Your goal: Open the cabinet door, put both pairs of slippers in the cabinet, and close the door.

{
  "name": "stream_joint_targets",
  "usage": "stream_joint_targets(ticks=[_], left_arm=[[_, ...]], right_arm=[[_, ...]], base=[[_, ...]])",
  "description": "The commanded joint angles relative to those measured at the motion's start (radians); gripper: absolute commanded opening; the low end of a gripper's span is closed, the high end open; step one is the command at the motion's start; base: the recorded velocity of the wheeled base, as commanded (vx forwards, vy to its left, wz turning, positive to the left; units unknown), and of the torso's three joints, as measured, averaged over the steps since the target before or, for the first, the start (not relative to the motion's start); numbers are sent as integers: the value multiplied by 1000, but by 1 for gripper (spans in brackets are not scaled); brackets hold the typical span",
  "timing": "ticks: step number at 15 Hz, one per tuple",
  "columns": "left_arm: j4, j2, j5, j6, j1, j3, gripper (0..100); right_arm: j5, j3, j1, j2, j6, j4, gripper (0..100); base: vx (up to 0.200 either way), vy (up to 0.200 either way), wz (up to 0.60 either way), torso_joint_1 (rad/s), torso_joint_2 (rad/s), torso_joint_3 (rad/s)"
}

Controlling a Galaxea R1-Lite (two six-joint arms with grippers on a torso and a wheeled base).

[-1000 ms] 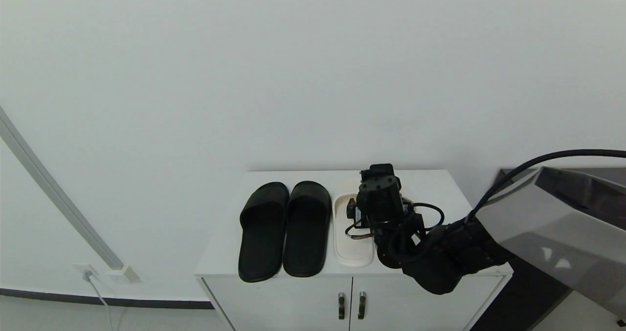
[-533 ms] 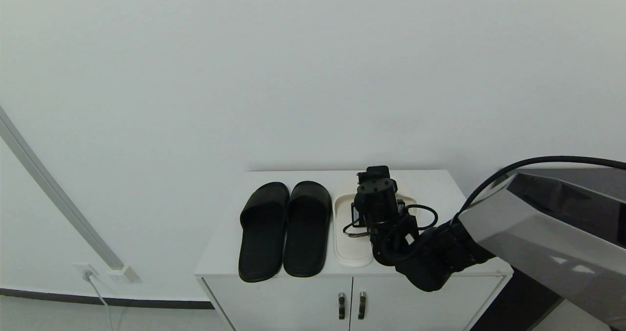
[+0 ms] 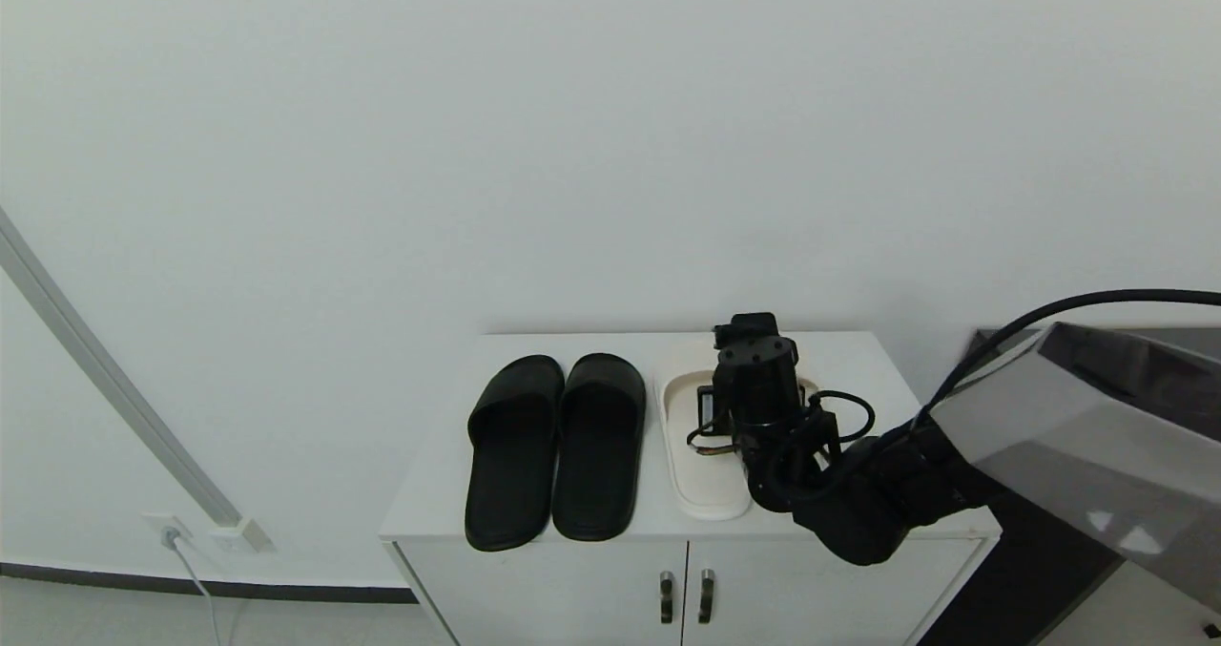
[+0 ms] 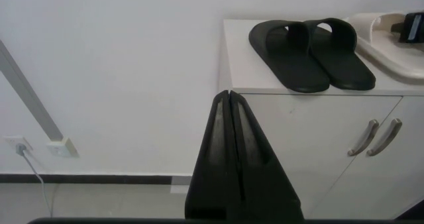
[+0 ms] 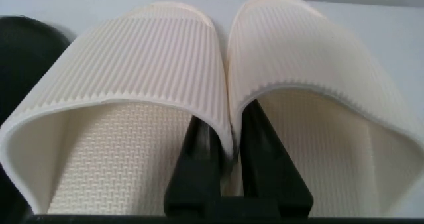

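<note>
Right end effector [image 5: 226, 141] set between cream slippers [image 5: 126, 65] on cabinet surface [image 3: 434, 498]. One finger inside each slipper, adjoining strap walls pinched between.

Black slippers [image 3: 553, 446] laid just beside cream pair, untouched.

Cabinet doors [image 3: 572, 593] seen shut, handles [image 3: 684, 596] ungripped.

Left end effector [image 4: 230, 111] pressed together, nothing held, low beside cabinet front.

Risks judged:
- Only soft strap edges pinched, so one slipper may be dropped on lift.
- Heels may be dragged into black pair.
- Pair gripped while doors shut, so handle must be pulled by left arm.
</note>
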State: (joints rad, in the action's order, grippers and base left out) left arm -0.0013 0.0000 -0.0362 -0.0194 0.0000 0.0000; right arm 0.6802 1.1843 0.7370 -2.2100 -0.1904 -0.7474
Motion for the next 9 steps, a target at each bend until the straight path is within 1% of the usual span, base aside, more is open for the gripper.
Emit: stream_joint_targets(ticks=[1, 3, 5, 6, 7, 8, 9], left_arm=[[0, 0, -1, -1, 0, 0, 0], [0, 2, 1, 1, 0, 0, 0], [0, 0, 1, 1, 0, 0, 0], [0, 0, 1, 1, 0, 0, 0], [0, 0, 1, 1, 0, 0, 0], [0, 2, 1, 1, 0, 0, 0], [0, 0, -1, 1, 0, 0, 0]], right_arm=[[-60, -80, 8, 151, 14, 2, 0], [-223, -201, 25, 339, 83, 2, 0], [-395, -314, 38, 498, 106, 16, 0], [-449, -350, 41, 546, 112, 23, 0], [-513, -390, 44, 612, 118, 46, 0], [-623, -430, 47, 707, 120, 102, 0], [-702, -448, 47, 760, 120, 135, 0]], base=[[0, 0, 0, 0, 0, 0], [0, 0, 0, 0, 0, 0], [0, 0, 0, 0, 0, 0], [0, 0, 0, 0, 0, 0], [0, 0, 0, 0, 0, 0], [0, 0, 0, 0, 0, 0], [0, 0, 0, 0, 0, 0]])
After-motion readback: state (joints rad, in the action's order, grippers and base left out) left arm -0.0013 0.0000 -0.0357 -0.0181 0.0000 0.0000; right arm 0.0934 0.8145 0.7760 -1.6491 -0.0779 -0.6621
